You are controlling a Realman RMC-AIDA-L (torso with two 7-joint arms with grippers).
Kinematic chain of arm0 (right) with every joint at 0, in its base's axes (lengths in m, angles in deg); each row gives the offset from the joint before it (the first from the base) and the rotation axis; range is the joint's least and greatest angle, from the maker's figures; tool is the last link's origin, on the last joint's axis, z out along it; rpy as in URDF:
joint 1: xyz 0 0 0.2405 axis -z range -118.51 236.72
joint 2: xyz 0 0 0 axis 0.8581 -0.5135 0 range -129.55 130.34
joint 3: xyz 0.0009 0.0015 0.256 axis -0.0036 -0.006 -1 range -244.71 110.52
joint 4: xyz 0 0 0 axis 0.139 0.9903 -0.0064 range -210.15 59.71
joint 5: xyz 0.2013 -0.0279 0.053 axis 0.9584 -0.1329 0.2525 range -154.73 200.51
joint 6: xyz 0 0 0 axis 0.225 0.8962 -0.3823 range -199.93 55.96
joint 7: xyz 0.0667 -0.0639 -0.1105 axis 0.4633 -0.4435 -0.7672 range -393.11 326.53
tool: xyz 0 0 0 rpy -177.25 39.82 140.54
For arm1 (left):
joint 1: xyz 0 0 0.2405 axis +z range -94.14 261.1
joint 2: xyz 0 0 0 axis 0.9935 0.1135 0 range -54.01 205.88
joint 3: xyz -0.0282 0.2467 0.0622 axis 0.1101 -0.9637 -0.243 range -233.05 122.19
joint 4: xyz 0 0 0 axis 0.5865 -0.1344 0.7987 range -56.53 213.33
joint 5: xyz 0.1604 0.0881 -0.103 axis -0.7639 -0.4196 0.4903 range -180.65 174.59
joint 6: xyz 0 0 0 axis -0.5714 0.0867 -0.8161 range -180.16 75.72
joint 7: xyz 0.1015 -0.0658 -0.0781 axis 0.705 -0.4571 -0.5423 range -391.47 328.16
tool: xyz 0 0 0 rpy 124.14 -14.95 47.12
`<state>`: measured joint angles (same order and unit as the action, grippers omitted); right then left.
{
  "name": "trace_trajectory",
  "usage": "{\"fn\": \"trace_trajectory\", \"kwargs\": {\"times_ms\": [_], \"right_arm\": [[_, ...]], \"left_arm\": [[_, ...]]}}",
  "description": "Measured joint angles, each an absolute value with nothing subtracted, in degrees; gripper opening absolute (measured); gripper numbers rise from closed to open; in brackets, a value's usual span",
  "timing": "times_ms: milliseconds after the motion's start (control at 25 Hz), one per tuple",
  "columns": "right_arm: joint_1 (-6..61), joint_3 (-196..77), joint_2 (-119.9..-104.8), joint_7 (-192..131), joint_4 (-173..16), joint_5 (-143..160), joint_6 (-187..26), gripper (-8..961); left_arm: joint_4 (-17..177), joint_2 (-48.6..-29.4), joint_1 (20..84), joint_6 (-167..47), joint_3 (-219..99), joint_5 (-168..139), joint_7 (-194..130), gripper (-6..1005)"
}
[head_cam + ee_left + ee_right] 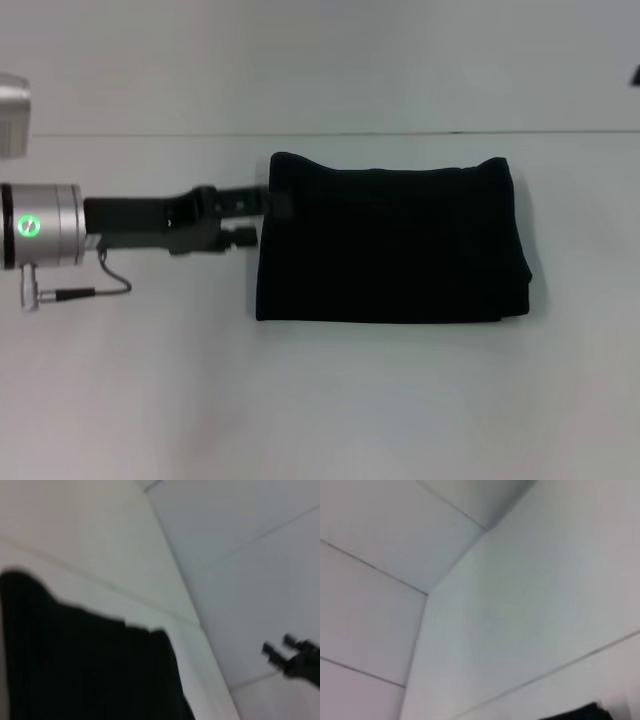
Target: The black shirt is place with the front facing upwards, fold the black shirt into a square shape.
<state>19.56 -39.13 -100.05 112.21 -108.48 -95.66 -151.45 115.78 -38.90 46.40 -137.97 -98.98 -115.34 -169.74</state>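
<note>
- The white table (330,400) is bare along its near edge in the head view; everything on it sits farther back, around the middle.
- The black shirt (390,240) lies on the middle of the table, somewhat toward the right side, folded into a compact, roughly rectangular block that is wider than it is deep. No print or label shows on the upper face.
- Its right edge looks thicker and layered, and its far-left corner rises in a small hump.
- The left gripper (272,205) reaches in from the left side of the table, its black fingers in the air above the shirt's left edge near the far-left corner. The fingers are apart, not pinching the cloth.
- A thin cable (105,283) loops below the arm's silver wrist.
- The right gripper (280,652) appears in the left wrist view and just barely at the head view's right edge, probably raised off the table beyond the shirt, with its fingers spread apart.
</note>
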Motion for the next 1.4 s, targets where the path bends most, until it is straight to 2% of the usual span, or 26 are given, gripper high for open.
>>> {"fn": "trace_trajectory", "kwargs": {"times_ms": [120, 200, 240, 320, 560, 920, 1400], "right_arm": [[19.38, -37.96, -95.76, 113.24, -106.29, -95.93, -153.45, 502], [19.26, -37.67, -94.68, 114.47, -106.92, -96.15, -154.37, 561], [19.19, -37.46, -94.47, 115.06, -107.69, -96.14, -154.71, 590], [18.98, -36.96, -94.34, 115.81, -108.82, -96.14, -155.17, 788], [18.01, -35.25, -94.53, 116.04, -109.33, -96.14, -155.42, 917], [17.71, -35.31, -94.78, 115.86, -109.01, -96.21, -155.31, 916], [18.04, -35.64, -94.85, 116.01, -108.71, -96.07, -155.36, 914]], "left_arm": [[114.21, -39.05, 45.74, -138.34, -99.04, -118.99, -173.00, 951], [112.06, -39.50, 44.89, -137.44, -99.09, -119.88, -173.83, 951], [110.54, -39.83, 44.30, -136.35, -99.10, -119.95, -173.97, 951], [108.04, -40.35, 43.13, -133.33, -99.14, -120.47, -174.68, 951], [107.04, -40.73, 43.30, -128.26, -99.83, -122.28, -176.85, 950], [106.34, -40.20, 45.01, -124.33, -99.61, -123.83, -176.89, 950], [105.48, -41.57, 44.48, -119.60, -101.58, -124.54, -175.79, 950]]}}
